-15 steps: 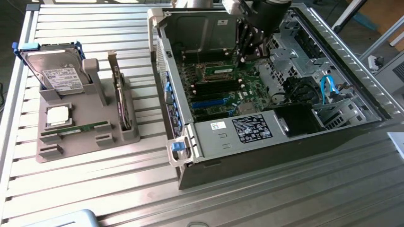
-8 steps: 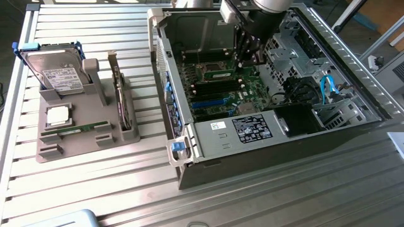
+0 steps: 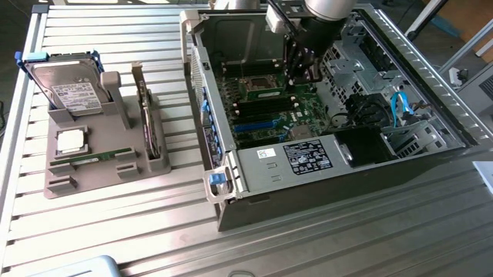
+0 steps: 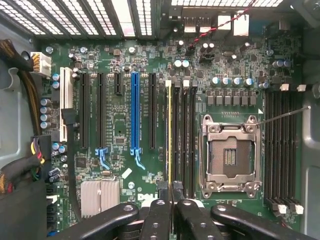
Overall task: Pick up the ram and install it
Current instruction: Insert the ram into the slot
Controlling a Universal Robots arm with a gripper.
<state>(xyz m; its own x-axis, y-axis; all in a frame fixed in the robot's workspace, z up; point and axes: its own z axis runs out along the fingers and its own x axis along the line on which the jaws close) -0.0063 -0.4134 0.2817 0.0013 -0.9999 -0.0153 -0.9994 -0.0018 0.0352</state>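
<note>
The ram [image 4: 169, 135] appears edge-on in the wrist view as a thin yellow-green strip. It runs along the memory slot nearest the blue expansion slot [image 4: 135, 115], beside the empty processor socket [image 4: 230, 155]. My gripper [image 4: 170, 189] is shut, with the strip's near end between its black fingertips. I cannot tell whether the strip is seated in the slot. In the exterior view my gripper [image 3: 302, 78] reaches down into the open computer case [image 3: 231, 190], just above the motherboard's memory slots [image 3: 266, 107].
On the table at the exterior view's left, a grey fixture [image 3: 100, 170] holds a hard drive [image 3: 73, 92], a silver square chip [image 3: 71, 140], an upright expansion card [image 3: 146, 121] and a green stick [image 3: 96, 157]. Drive cages and cables [image 3: 400, 109] crowd the case's right.
</note>
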